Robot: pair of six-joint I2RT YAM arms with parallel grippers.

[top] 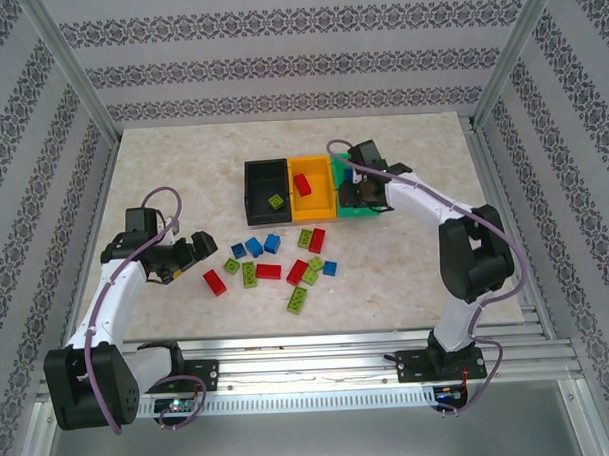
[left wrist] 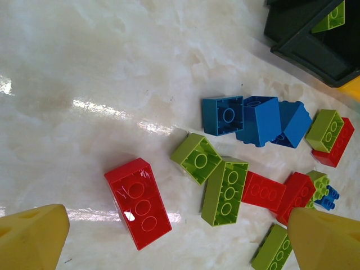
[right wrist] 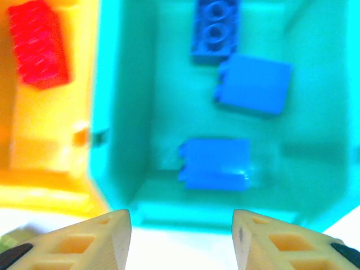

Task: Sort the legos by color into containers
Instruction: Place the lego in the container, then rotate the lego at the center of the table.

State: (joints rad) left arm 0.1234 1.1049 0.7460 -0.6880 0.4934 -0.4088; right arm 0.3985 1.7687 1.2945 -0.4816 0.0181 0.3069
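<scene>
Blue legos (right wrist: 214,163), three small glossy bricks, lie in the green bin (right wrist: 126,112).

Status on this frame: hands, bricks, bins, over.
Left hand open above loose bricks, nearest a red brick. Right hand open over green bin, three blue bricks inside. Nothing blocking.

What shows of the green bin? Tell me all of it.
The green bin is an open-topped rectangular box of smooth, glossy-looking plastic, standing upright on the table at the right end of the row. Its left wall meets the orange-yellow bin. Three blue bricks lie on its floor. The right gripper hangs over its near rim, jaws open, holding nothing.
</scene>
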